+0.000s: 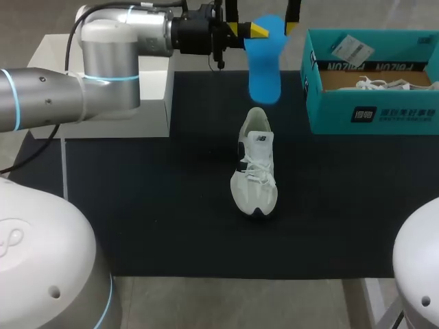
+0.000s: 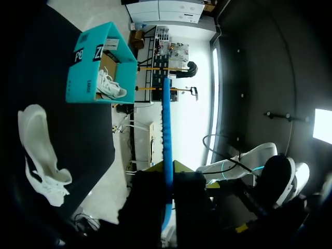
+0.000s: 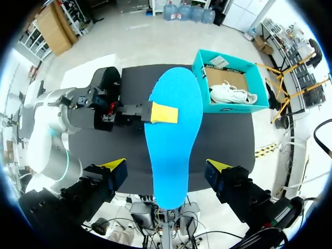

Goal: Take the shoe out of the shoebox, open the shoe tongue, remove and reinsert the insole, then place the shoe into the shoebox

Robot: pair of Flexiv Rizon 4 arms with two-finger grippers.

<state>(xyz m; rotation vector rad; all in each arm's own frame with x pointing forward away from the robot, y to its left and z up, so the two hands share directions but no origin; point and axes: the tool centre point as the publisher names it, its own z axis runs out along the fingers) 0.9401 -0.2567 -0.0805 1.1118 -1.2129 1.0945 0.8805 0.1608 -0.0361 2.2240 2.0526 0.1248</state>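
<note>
My left gripper [image 1: 256, 29] is shut on the top end of a blue insole [image 1: 265, 68], which hangs in the air at the back of the table. In the left wrist view the insole [image 2: 167, 135] shows edge-on, clamped between the dark fingers [image 2: 150, 202]. My right gripper [image 3: 166, 167] stands open, one yellow tip on each side of the insole [image 3: 171, 140], not touching it. Below, a white shoe [image 1: 255, 164] lies on the black mat [image 1: 151, 205], toe towards me. The teal shoebox [image 1: 370, 113] stands open at the back right.
A second white shoe [image 1: 392, 83] and a paper tag [image 1: 350, 48] lie in the shoebox. A white block [image 1: 154, 103] sits at the mat's back left under my left arm [image 1: 103, 62]. Bare mat surrounds the shoe.
</note>
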